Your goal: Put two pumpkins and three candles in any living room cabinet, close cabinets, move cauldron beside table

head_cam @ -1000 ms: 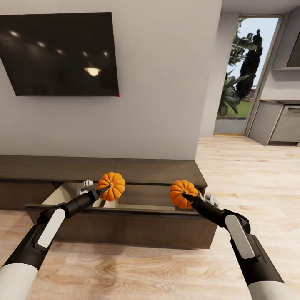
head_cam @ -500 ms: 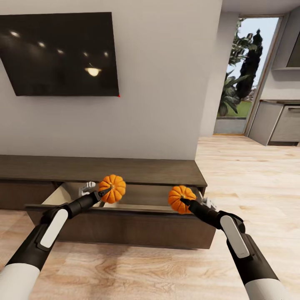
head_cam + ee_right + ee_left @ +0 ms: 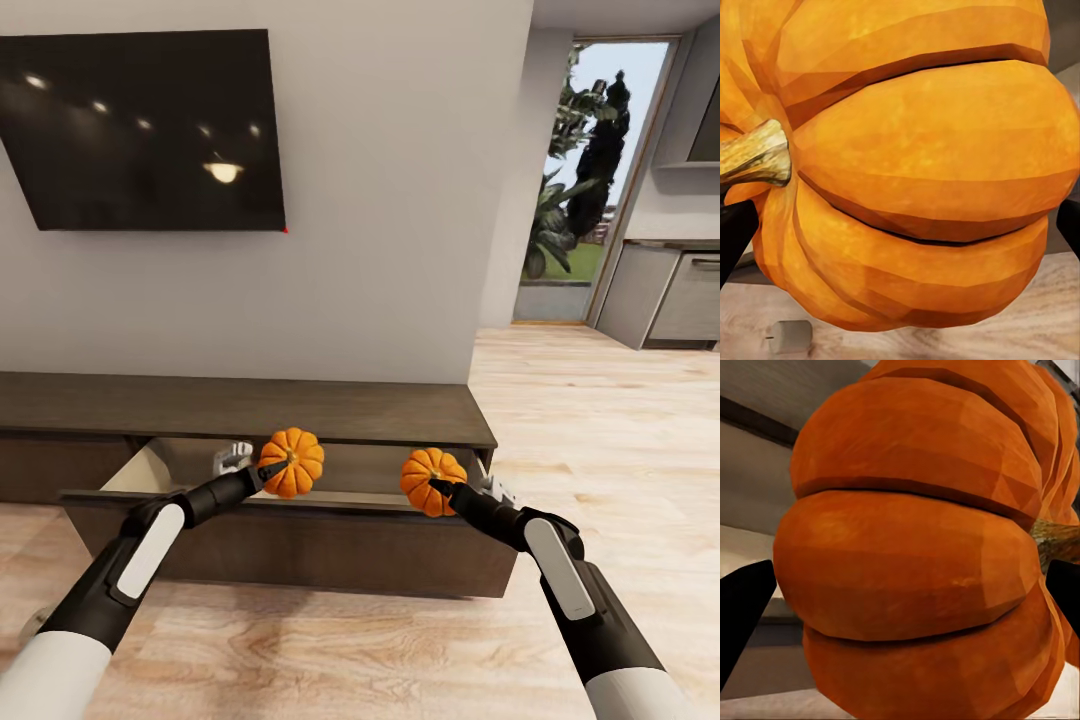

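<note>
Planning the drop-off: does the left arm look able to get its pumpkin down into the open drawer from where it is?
Probably yes. The left tool holds its pumpkin over the open drawer of the cabinet, and the drawer below looks bare, with nothing seen in between.

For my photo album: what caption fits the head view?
Two grippers, left and right, each hold a pumpkin over the open drawer of a long dark cabinet.

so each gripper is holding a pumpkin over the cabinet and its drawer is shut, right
Not quite: the drawer of the cabinet is pulled open, as the head view shows. The rest holds: the left gripper holds one pumpkin and the right gripper holds the other pumpkin.
</note>
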Robot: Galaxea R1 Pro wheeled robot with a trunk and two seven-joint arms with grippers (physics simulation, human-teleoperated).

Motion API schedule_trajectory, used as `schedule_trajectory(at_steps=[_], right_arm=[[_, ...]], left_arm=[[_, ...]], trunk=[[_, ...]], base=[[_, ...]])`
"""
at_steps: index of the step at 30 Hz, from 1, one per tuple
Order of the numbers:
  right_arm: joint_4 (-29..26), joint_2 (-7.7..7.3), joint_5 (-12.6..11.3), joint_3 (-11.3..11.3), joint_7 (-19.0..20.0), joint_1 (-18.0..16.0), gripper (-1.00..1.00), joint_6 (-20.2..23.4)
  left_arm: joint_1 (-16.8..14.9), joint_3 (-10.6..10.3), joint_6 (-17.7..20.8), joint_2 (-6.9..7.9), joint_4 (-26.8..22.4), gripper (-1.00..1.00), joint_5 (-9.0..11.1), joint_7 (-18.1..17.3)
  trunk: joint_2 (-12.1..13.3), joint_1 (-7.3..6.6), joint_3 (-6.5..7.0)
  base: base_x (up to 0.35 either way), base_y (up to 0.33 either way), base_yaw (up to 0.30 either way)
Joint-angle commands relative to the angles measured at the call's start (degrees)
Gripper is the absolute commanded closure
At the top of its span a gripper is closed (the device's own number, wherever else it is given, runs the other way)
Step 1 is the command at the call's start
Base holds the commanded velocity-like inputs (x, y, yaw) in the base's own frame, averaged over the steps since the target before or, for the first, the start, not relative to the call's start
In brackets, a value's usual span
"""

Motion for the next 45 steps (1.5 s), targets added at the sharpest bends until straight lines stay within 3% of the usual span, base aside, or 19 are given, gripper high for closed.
schedule_trajectory(at_steps=[1, 8, 12, 20, 24, 45], right_arm=[[-0.06, -0.03, -0.58, 0.04, -0.44, -0.03, 1.0, 0.16], [-0.06, 0.01, -0.58, 0.07, -0.44, -0.03, 1.0, 0.13], [-0.11, 0.05, -0.58, 0.12, -0.44, -0.03, 1.0, 0.13], [-0.79, 0.28, -0.52, 4.05, -2.81, -0.18, 1.0, -0.35], [-1.48, 1.22, -0.49, 5.25, -4.12, -0.2, 1.0, -0.46], [-3.15, 1.29, -0.58, 5.07, -4.09, -0.12, 1.0, -0.49]], left_arm=[[-0.05, -0.11, 0.23, -0.16, -0.02, 1.0, 0.2, 0.03], [-0.05, -2.66, 1.49, -1.17, -0.22, 1.0, 0.21, -0.03], [-0.05, -3.12, 1.68, -1.33, -0.61, 1.0, 0.21, 0.06], [-0.05, -3.87, 1.7, -2.69, -0.89, 1.0, 0.14, 0.15], [-0.05, -3.93, 1.66, -2.83, -0.95, 1.0, 0.13, 0.15], [-0.04, -4.32, 1.57, -2.77, -2.68, 1.0, 0.04, 1.6]], trunk=[[-0.03, -0.01, -0.06], [-0.03, -0.01, -0.06], [-0.03, -0.01, -0.06], [-0.03, -0.01, -0.06], [-0.03, -0.01, -0.06], [-0.03, -0.01, -0.06]], base=[[0.0, 0.0, 0.0], [0.0, 0.0, 0.0], [0.0, 0.0, 0.0], [0.0, 0.0, 0.0], [0.0, 0.0, 0.0], [0.067, 0.0, 0.0]])
